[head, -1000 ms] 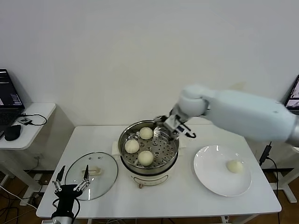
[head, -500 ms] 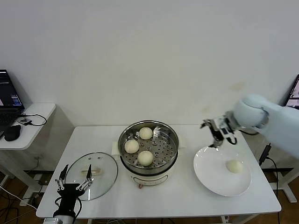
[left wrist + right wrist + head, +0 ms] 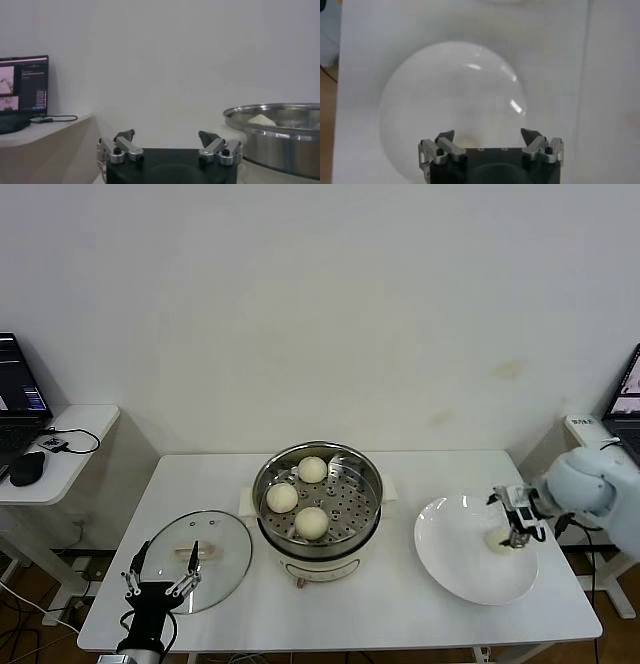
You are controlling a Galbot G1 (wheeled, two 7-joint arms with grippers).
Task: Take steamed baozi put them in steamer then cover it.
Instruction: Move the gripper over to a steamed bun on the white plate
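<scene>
Right gripper (image 3: 516,522), fingers spread wide and empty, hovers just over the last round baozi (image 3: 500,541), dome-up on the plate (image 3: 450,559).

Three baozi (image 3: 300,496) sit in the uncovered steamer (image 3: 372,522).

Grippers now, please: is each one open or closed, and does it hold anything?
Left gripper: open, holding nothing, by the glass lid.
Right gripper: open, holding nothing, over the last baozi on the white plate.

The right claw (image 3: 487,134), prongs spread, hangs over the white plate (image 3: 420,95).
</scene>
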